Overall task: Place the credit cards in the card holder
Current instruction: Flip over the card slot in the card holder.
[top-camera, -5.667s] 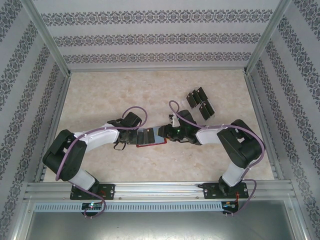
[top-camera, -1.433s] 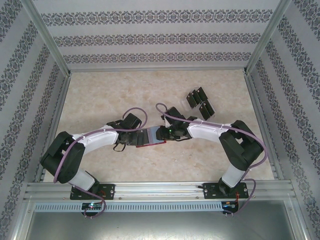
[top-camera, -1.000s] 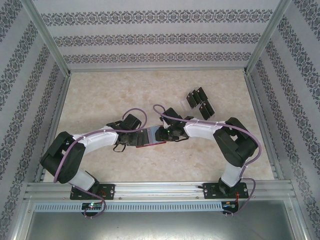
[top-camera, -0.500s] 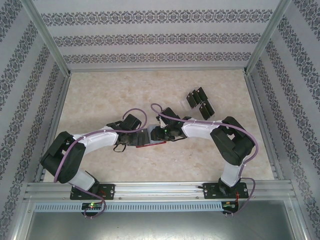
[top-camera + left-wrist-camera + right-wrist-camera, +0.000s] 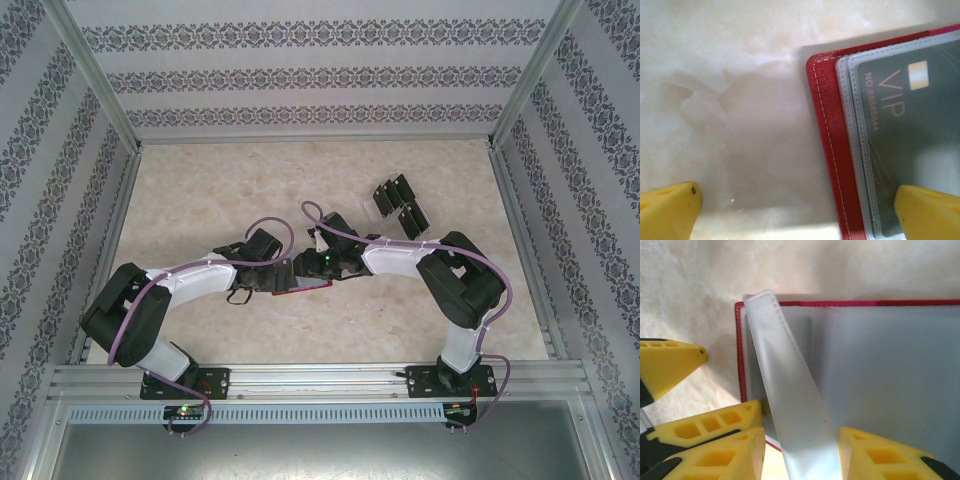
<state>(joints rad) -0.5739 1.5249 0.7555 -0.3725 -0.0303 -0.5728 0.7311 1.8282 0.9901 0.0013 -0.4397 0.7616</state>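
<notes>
Mid worktop (image 5: 200,190) lies the card holder (image 5: 832,150), the left gripper (image 5: 795,196) wide open and empty over its edge. The right gripper (image 5: 801,440), half open, has a pocket flap (image 5: 790,390) between its jaws, held or not I cannot tell. Spare credit cards (image 5: 400,205) lie close together at the back right.

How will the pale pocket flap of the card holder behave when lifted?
Probably floppy: the pocket flap looks thin and translucent, slanting up off the card holder. Likely slippery too, since its surface looks smooth and glossy.

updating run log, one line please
left gripper open at wallet edge | right gripper around raised pocket leaf | vip card in wallet
</notes>
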